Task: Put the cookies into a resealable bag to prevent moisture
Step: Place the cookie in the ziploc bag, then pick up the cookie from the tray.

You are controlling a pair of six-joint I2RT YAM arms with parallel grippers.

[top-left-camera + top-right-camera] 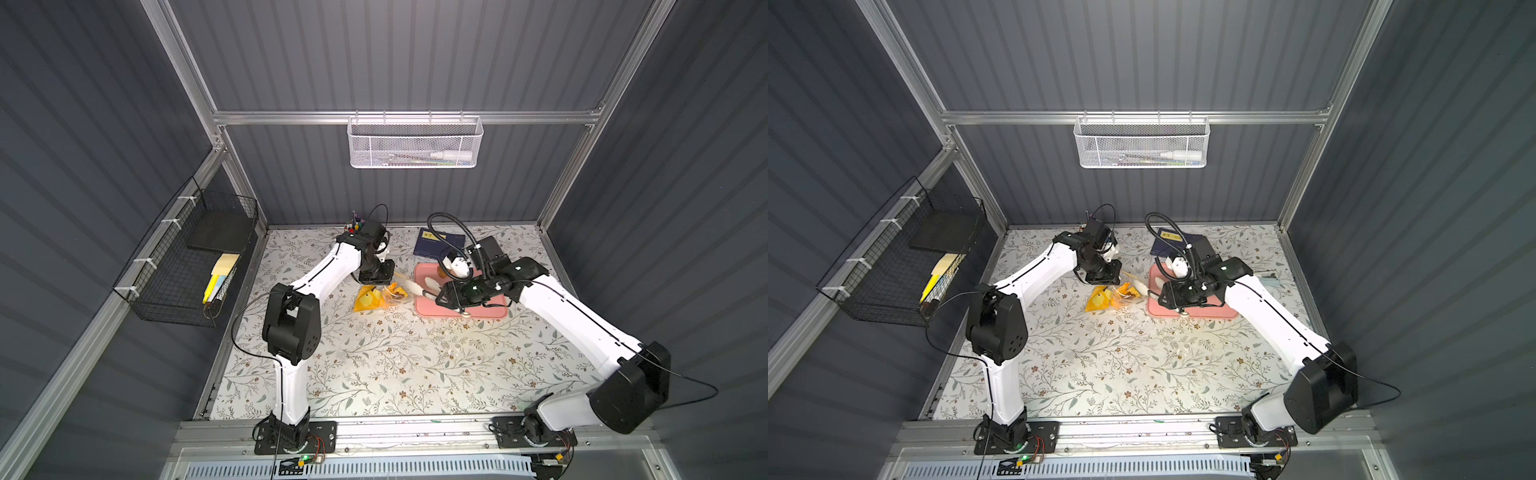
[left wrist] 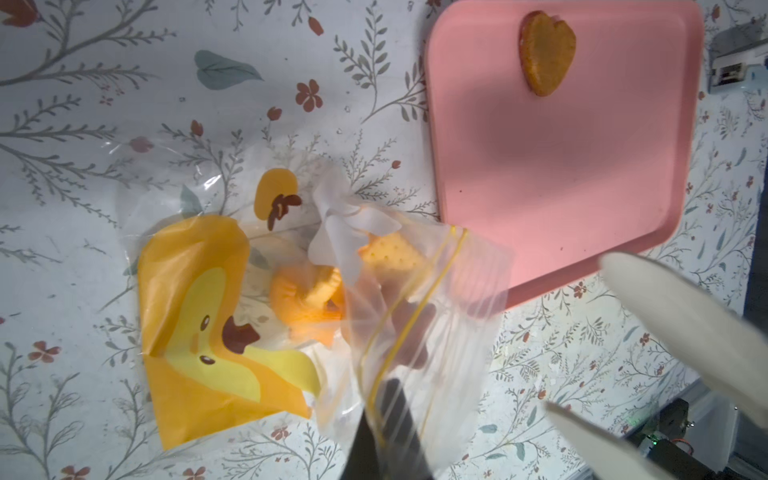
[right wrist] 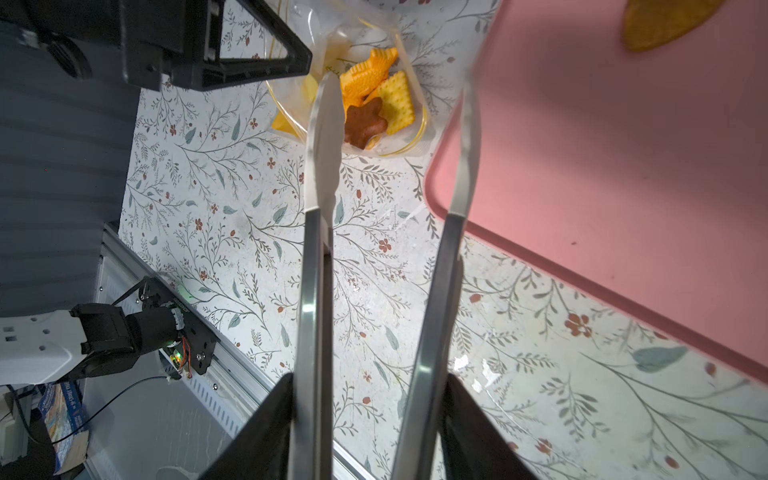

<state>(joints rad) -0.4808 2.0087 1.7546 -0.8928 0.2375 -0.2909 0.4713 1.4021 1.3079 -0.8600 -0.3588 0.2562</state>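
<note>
The resealable bag [image 1: 380,296] [image 2: 291,270] lies on the flowered table, left of the pink tray [image 1: 490,309]. My left gripper [image 2: 395,415] is shut on the rim of the bag's mouth and holds it up. Several cookies [image 3: 374,79] show inside the bag, among them a square cracker [image 2: 390,253] and a brown star [image 3: 365,122]. One heart cookie [image 2: 546,52] lies on the tray. My right gripper [image 3: 370,415] is shut on metal tongs [image 3: 316,291]. The tongs' white tips [image 3: 328,108] stand apart at the bag's mouth with nothing between them.
A dark blue book [image 1: 438,243] lies behind the tray, and a pen cup [image 1: 355,226] stands behind the left arm. A black wire basket [image 1: 195,257] hangs on the left wall and a white mesh basket [image 1: 415,143] on the back wall.
</note>
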